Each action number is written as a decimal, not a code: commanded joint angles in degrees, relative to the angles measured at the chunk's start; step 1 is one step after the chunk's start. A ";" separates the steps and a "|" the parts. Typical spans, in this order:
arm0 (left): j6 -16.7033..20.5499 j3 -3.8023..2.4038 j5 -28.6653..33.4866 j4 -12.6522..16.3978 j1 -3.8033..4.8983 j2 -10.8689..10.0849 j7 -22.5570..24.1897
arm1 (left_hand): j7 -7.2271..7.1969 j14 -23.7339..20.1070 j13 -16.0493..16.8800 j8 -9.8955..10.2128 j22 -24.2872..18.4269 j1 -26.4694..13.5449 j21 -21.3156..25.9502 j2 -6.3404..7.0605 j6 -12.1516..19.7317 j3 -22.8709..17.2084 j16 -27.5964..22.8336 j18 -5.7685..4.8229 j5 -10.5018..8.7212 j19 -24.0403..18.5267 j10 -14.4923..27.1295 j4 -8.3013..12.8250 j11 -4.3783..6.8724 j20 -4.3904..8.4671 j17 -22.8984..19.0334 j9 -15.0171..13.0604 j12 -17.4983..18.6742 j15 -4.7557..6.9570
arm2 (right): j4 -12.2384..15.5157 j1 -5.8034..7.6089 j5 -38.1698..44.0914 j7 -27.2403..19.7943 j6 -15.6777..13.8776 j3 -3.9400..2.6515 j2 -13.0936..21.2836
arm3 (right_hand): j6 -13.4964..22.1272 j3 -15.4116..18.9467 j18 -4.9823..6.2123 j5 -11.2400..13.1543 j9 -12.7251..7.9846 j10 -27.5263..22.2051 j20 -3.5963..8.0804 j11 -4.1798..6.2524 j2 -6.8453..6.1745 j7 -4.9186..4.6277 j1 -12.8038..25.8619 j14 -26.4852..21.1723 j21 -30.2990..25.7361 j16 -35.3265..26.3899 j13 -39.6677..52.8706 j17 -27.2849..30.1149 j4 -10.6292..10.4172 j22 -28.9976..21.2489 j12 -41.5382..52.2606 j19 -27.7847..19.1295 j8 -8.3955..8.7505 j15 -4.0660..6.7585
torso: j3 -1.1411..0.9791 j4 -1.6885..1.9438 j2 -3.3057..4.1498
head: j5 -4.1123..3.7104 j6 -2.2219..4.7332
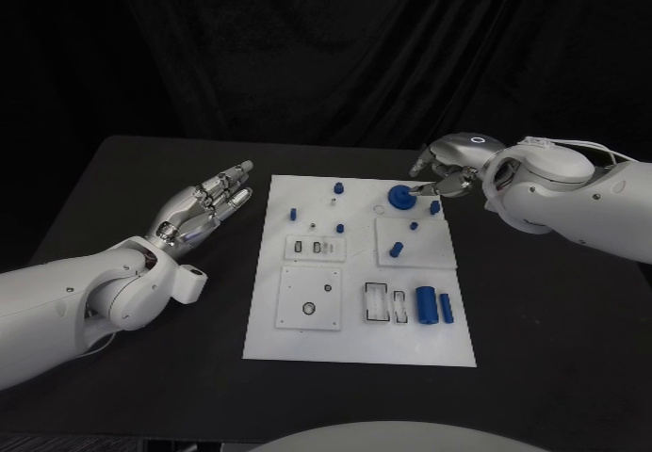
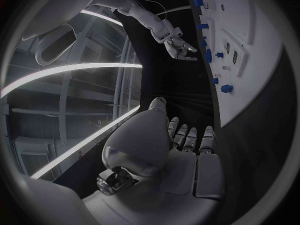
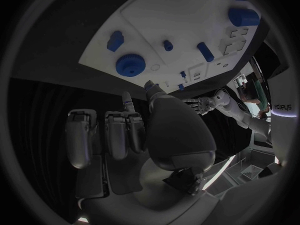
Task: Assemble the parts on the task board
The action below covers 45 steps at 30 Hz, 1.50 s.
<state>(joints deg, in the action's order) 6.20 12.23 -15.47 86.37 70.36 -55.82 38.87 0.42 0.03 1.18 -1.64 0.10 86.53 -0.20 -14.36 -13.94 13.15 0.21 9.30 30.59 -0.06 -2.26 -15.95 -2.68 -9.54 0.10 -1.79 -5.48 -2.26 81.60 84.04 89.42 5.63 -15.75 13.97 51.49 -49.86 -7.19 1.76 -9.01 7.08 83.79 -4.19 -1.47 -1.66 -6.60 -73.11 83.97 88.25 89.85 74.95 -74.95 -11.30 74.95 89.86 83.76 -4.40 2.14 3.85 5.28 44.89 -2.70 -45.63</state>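
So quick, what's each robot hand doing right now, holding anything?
Left robot hand: open, fingers stretched out, holding nothing.
Right robot hand: beside the blue gear; holding or not cannot be told.

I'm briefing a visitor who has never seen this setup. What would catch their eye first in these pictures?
First, the white task board in the middle of the black table, dotted with small blue parts. Next, the right hand at the board's far right corner, its fingers beside a round blue gear; whether they touch it is unclear. The left hand hovers open above the table, off the board's left side.
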 commanded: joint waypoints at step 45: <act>-1.91 -0.04 0.29 -0.34 -0.01 0.13 6.24 | 0.20 -0.03 -0.03 -0.20 -0.01 0.84 0.09 -0.09 -0.33 -0.75 -0.21 1.07 0.80 0.18 0.13 0.19 -0.68 -0.49 -0.10 -0.04 0.22 -0.88 | -4.68 -2.03 3.00 4.66 4.50 -0.05 -5.17 | 1.86 -1.22 -1.25 -8.18 0.13 6.21 0.38 0.63 0.61 0.45 0.46 6.03 0.44 0.15 15.05 -15.05 1.42 13.92 0.14 4.94 0.24 0.45 | 0.09 -0.07 -0.06 | -0.18 -0.81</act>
<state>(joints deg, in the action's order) 5.16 12.23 -15.39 85.99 70.35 -55.80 38.87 0.42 0.02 1.18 -1.64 0.11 86.76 -0.20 -14.59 -13.93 12.68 0.21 9.31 31.13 0.15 -2.06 -15.81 -2.89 -9.75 0.09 -1.76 -5.48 -2.67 77.20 82.24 91.93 9.77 -11.42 13.94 46.46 -47.98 -8.30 0.90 -17.00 7.14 84.18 -3.99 -1.06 -0.98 -6.00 -73.03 83.96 88.53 89.84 74.93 -74.93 -9.72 74.92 89.85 83.96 -4.11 2.14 3.95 5.17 44.83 -2.71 -46.59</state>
